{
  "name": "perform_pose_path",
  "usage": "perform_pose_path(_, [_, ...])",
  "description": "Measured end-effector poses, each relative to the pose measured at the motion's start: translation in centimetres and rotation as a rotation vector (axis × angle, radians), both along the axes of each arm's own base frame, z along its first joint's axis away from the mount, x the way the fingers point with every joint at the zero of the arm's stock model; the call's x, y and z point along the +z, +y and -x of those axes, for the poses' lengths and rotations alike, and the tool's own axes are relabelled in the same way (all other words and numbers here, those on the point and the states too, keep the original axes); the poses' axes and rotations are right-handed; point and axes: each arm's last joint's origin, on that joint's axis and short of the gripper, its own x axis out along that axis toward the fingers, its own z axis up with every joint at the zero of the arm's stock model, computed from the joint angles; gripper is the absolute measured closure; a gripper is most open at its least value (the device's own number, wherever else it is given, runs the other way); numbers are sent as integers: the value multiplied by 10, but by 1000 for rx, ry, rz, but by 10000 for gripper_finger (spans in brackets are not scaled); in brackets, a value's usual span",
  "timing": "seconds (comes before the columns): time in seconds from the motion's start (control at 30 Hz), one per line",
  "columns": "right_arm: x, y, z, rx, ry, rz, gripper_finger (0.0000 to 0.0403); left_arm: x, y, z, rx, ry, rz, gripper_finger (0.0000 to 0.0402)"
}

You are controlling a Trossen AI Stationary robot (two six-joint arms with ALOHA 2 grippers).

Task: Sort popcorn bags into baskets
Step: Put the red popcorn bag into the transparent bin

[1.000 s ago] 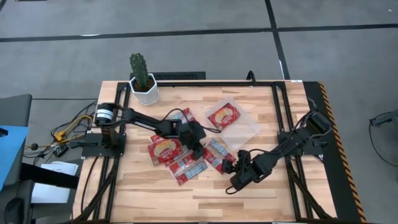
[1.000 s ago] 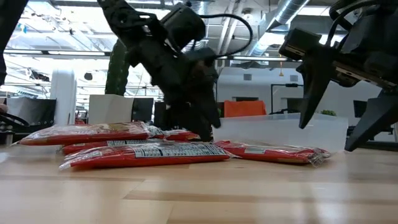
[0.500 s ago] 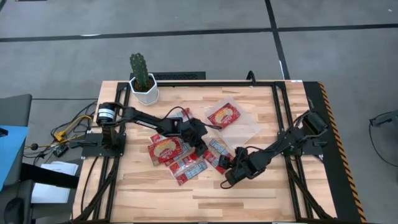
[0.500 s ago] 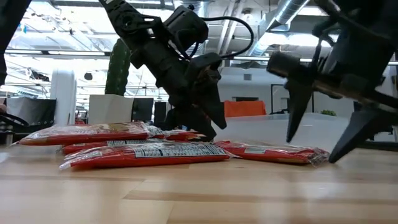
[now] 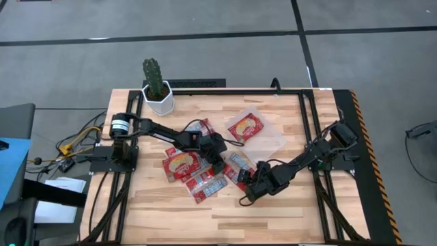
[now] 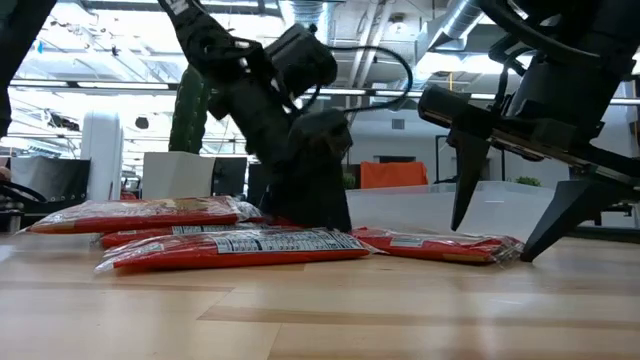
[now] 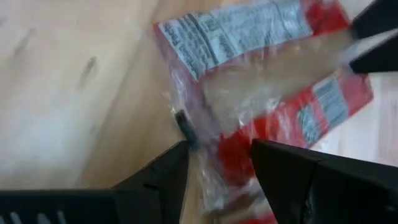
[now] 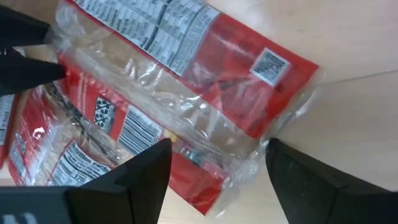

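Observation:
Several red popcorn bags [image 5: 192, 168] lie flat in a loose overlapping pile on the table's middle. One more bag [image 5: 244, 127] lies in the clear plastic basket [image 5: 272, 142] farther back. My left gripper [image 5: 217, 161] is open and low over the pile's right part; its fingers straddle a bag's clear crimped end [image 7: 214, 134]. My right gripper [image 5: 248, 189] is open too, with its fingers either side of the rightmost bag's end [image 8: 249, 124]. In the low view its tips [image 6: 492, 243] stand just above the table around that bag [image 6: 440, 243]. My left gripper [image 7: 219, 149] comes down from above on the pile, one finger on each side of a bag's crimped end. Whether its fingers [image 7: 168, 171] touch the bag cannot be told. My right gripper touches nothing that shows.
A white pot with a cactus [image 5: 158, 96] stands at the table's far left corner. Black frame rails [image 5: 308, 137] run along the table's sides. Bare wood lies along the near edge [image 5: 225, 222]. In the low view the basket's wall [image 6: 420, 208] rises behind the bags.
My right gripper has moved left toward the pile and come down, so that its open fingers now straddle the rightmost bag's end. My left gripper has tipped more upright and sunk onto the pile. The bags have stayed in place.

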Motion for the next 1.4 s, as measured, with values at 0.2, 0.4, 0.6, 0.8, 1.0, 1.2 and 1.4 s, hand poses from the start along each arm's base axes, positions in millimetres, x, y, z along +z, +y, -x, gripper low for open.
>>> perform_pose_path(0.2, [-1, -1, -2, -6, -9, -3, 117, -22, -5, -4, -23, 44, 83, 237])
perform_pose_path(0.4, [-1, -5, -3, -18, -4, -1, 118, -20, -5, -5, -28, 42, 87, 237])
perform_pose_path(0.6, [-2, -10, -3, -24, 31, -32, 159, -19, -6, -7, -35, 48, 94, 237])
perform_pose_path(0.8, [-3, -11, -1, -24, 55, -27, 250, -19, -7, -7, -44, 48, 98, 237])
perform_pose_path(1.0, [-3, -11, -1, -19, 47, -9, 332, -19, -8, -7, -49, 47, 94, 237])
perform_pose_path(1.2, [-3, -9, -1, -10, 39, 1, 391, -19, -4, -6, -85, 49, 157, 237])
perform_pose_path(1.4, [2, -5, 0, 4, 16, -9, 397, -7, 3, 1, -145, 75, 287, 237])
